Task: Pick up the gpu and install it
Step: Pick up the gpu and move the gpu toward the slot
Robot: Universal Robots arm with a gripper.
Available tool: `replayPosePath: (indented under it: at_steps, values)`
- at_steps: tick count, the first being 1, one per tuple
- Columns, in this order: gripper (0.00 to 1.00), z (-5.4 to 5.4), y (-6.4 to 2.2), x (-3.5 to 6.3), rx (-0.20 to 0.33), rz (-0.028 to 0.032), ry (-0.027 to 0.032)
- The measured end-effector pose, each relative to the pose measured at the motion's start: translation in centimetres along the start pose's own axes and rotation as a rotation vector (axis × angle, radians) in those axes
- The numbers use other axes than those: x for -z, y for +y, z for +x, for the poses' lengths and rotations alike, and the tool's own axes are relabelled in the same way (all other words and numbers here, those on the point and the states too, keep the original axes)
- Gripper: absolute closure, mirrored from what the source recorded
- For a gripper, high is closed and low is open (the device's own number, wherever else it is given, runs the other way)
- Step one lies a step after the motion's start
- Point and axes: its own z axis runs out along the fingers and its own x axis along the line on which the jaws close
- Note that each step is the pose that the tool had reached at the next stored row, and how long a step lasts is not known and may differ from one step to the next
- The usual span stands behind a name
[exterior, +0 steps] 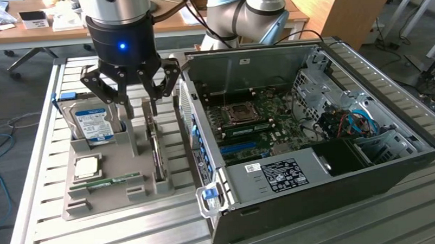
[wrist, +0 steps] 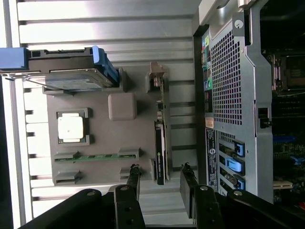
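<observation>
The gpu (exterior: 158,154) is a thin dark card standing on edge in a slot of the grey holder (exterior: 111,200), along the side nearest the computer case. In the wrist view the gpu (wrist: 160,143) runs lengthwise toward my fingers. My gripper (exterior: 141,115) hangs above the card. It is open and holds nothing. In the wrist view my gripper (wrist: 161,175) has one black finger on each side of the card's line, with a gap to both.
The holder also carries a silver hard drive (exterior: 93,123) standing upright, a square processor (exterior: 86,167) and a green memory stick (exterior: 104,183). The open computer case (exterior: 392,164) lies at the exterior view's right, motherboard (exterior: 261,126) exposed. Everything rests on a slatted aluminium table (exterior: 98,237).
</observation>
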Motion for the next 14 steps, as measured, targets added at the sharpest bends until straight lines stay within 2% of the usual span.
replayPosePath:
  at_steps: [14]
  values:
    - [0.53, 0.01, -0.02, -0.33, 0.000, 0.0001, 0.0001]
